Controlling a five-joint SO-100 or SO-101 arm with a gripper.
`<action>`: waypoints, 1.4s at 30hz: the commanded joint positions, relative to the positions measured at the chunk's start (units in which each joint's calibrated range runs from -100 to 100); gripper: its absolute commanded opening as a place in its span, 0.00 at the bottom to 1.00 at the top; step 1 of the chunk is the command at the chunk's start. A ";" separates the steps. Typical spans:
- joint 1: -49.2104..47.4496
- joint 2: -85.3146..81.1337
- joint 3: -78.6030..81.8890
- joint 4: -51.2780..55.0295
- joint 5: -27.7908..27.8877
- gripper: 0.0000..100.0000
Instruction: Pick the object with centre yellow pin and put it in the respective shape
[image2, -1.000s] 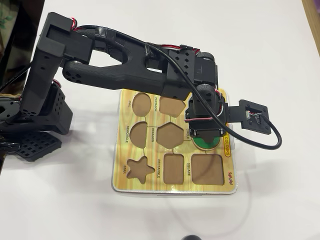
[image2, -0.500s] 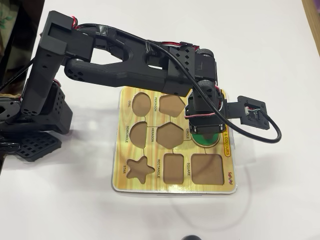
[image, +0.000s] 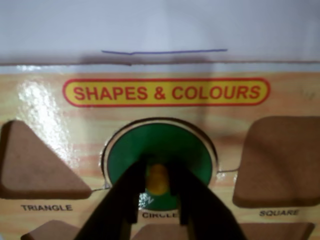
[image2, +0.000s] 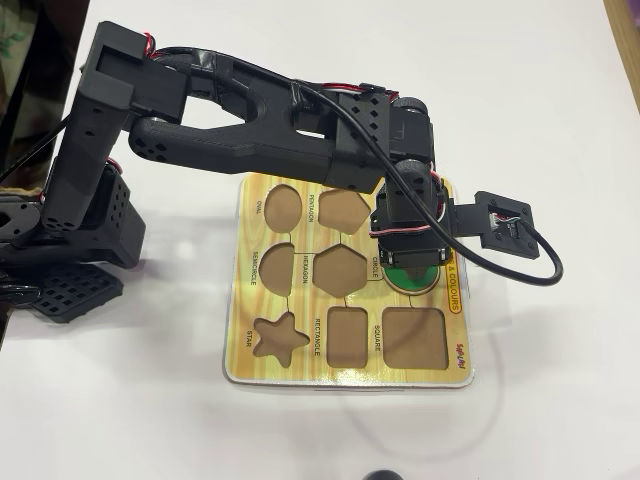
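Note:
The object with the centre yellow pin, a green disc (image: 125, 160), lies in the round CIRCLE cut-out (image: 212, 148) of the yellow puzzle board (image: 40, 100). A thin dark gap shows along the cut-out's upper right rim. My gripper (image: 157, 166) comes in from the bottom of the wrist view. Its two black fingers (image: 131, 192) press against both sides of the yellow knob (image: 158, 179). In the overhead view the wrist covers most of the disc (image2: 412, 280), leaving only a green sliver, and the fingers are hidden there.
The board (image2: 300, 370) has triangle (image: 35, 167) and square (image: 280, 160) cut-outs flanking the circle, plus oval, pentagon, semicircle, hexagon, star and rectangle holes. The arm base (image2: 70, 230) stands at the left. A black cable (image2: 520, 275) loops off the wrist to the right.
In the overhead view the wrist has shifted slightly up and left over the circle cut-out. The visible green sliver of the disc has grown larger.

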 joint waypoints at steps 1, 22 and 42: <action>-0.81 -0.99 -0.72 -0.28 0.33 0.08; -2.47 -9.77 3.69 0.67 0.33 0.11; -3.06 -48.68 38.94 -0.20 -0.30 0.11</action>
